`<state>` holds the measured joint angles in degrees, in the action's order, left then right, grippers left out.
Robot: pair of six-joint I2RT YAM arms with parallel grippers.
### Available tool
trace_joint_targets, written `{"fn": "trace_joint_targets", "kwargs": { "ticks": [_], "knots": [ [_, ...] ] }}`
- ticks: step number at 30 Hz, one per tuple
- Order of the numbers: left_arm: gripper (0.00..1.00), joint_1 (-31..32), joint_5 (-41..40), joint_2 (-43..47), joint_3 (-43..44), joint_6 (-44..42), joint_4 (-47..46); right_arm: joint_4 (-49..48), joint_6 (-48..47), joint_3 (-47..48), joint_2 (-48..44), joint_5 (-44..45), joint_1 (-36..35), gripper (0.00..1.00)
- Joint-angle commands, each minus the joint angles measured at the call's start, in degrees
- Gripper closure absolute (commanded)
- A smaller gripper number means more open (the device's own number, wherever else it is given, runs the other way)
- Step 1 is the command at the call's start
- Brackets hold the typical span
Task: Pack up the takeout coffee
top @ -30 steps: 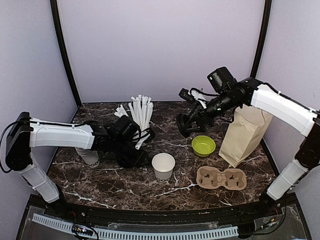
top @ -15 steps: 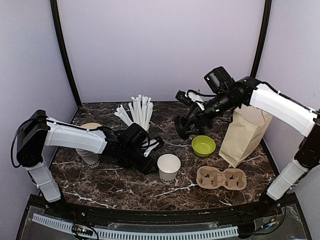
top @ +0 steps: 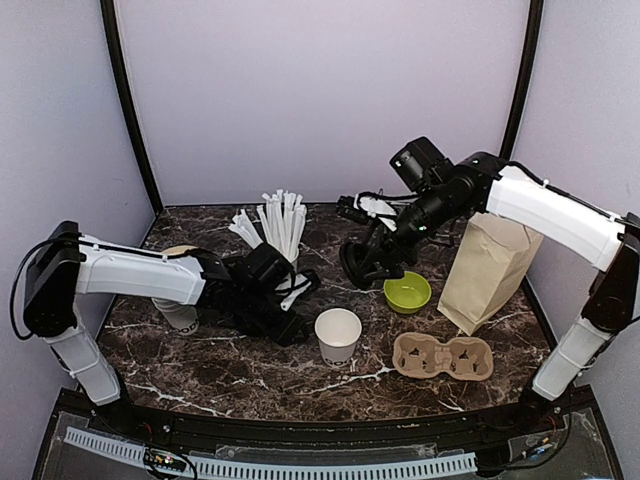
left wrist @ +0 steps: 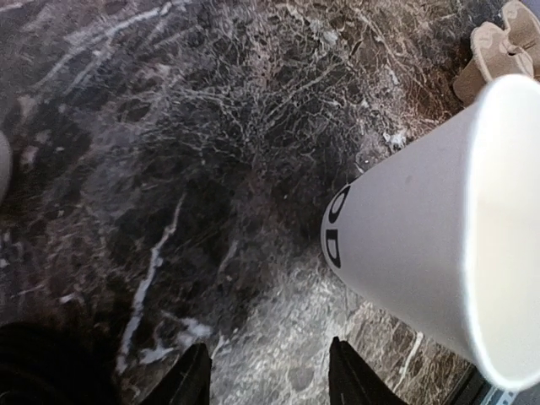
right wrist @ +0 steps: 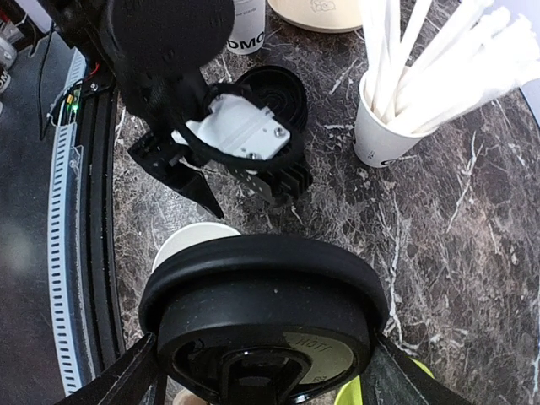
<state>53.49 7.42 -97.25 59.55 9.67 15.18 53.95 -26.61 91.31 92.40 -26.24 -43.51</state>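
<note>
My right gripper (right wrist: pixel 263 371) has swung left, pinching the black lid (right wrist: pixel 263 278), while my left gripper (left wrist: pixel 268 375), fingers spread, sits just beside the open cup (top: pixel 338 335) on the table (top: pixel 200 370): lidding step, so next I centre the lid overhead and press down.

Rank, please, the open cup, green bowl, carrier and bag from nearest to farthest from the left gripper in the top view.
From the left gripper:
1. open cup, just right of it
2. green bowl, farther right, toward the back
3. carrier, front right
4. bag, far right
</note>
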Motion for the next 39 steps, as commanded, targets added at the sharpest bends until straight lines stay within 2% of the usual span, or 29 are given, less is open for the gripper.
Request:
{"fn": "trace_joint_targets", "kwargs": {
  "ticks": [1, 8, 22, 39],
  "knots": [
    [0.48, -1.21, -4.94, 10.59, 1.18, 1.28, 7.84, 5.22, -5.53, 4.94, 3.62, 5.05, -3.58, 0.23],
    [0.47, -2.93, -10.79, 16.75, 1.14, 3.79, 10.30, 13.11, -8.59, 8.74, 9.82, 8.73, -8.42, 0.24],
    [0.46, -5.84, -17.81, 20.04, -2.81, 9.53, 6.67, 17.37, -9.42, 14.33, 17.03, 13.88, -13.26, 0.24],
    [0.46, -7.33, -17.90, 22.74, -5.82, 9.68, 5.83, 17.42, -9.36, 15.82, 20.42, 16.49, -15.85, 0.22]
  ]
}}
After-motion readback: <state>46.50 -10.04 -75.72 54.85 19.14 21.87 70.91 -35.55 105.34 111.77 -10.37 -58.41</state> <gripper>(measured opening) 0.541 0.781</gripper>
